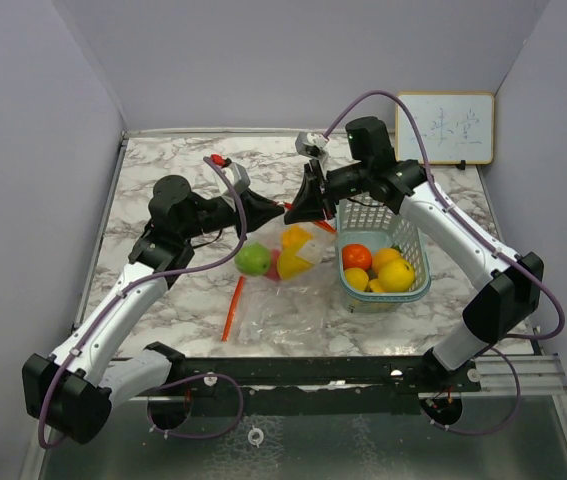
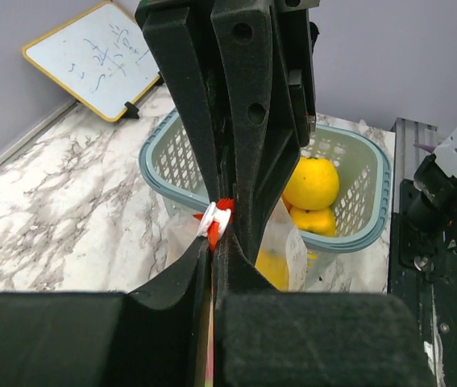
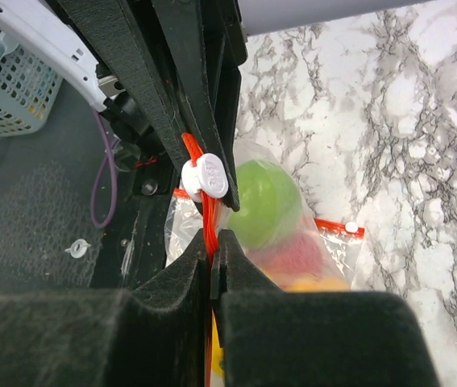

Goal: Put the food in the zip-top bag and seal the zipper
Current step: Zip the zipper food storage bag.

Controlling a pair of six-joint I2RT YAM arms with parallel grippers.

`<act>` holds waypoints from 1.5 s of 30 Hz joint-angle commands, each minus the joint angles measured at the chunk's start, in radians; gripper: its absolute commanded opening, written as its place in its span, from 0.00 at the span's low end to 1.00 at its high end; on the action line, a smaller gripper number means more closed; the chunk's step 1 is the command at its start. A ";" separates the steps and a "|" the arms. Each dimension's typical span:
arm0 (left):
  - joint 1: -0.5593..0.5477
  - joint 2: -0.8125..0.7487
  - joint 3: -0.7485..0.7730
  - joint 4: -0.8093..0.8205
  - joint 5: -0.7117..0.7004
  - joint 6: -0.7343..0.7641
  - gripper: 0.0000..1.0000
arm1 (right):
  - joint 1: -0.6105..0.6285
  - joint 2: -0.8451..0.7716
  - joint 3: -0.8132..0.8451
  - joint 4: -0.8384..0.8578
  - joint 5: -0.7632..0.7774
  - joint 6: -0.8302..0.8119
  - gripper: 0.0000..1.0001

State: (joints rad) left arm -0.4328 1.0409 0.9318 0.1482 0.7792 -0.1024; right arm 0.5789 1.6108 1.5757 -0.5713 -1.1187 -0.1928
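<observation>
The clear zip-top bag [image 1: 281,285] is held up by its red zipper strip over the marble table. Inside it are food pieces: a green fruit [image 1: 253,260] [image 3: 264,201], a yellow one [image 1: 294,262] and a red-pink one [image 3: 301,258]. My left gripper [image 1: 279,210] [image 2: 212,258] is shut on the zipper strip just below the white slider [image 2: 216,219]. Facing it tip to tip, my right gripper [image 1: 299,208] [image 3: 213,246] is shut on the same strip on the other side of the slider [image 3: 205,177]. More food, orange [image 1: 356,256] and yellow [image 1: 396,273], lies in the basket.
The pale green mesh basket [image 1: 411,240] [image 2: 159,173] stands right of the bag. A whiteboard [image 1: 445,128] leans on the back wall at the right. A second red strip [image 1: 231,310] with a white slider [image 3: 346,229] lies on the table beside the bag.
</observation>
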 commanded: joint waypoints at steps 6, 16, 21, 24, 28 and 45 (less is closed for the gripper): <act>0.008 0.016 0.005 -0.021 -0.034 0.015 0.00 | 0.002 0.009 0.093 -0.061 0.145 -0.039 0.03; 0.009 0.018 0.012 -0.099 -0.081 0.048 0.00 | 0.003 -0.019 0.155 0.016 0.106 -0.039 0.46; 0.011 0.026 0.025 -0.108 -0.081 0.042 0.00 | 0.004 -0.004 0.133 0.042 0.036 -0.030 0.46; 0.011 0.030 0.029 -0.114 -0.077 0.038 0.00 | 0.004 -0.002 0.121 0.063 0.021 -0.023 0.46; 0.011 0.031 0.034 -0.109 -0.072 0.033 0.00 | 0.004 0.012 0.111 0.098 0.014 -0.011 0.46; 0.012 0.056 0.062 -0.098 -0.054 0.023 0.00 | 0.009 0.069 0.062 0.158 0.039 0.004 0.37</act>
State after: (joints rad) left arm -0.4255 1.0908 0.9428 0.0231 0.7139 -0.0734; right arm 0.5835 1.6714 1.6333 -0.4671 -1.0813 -0.2077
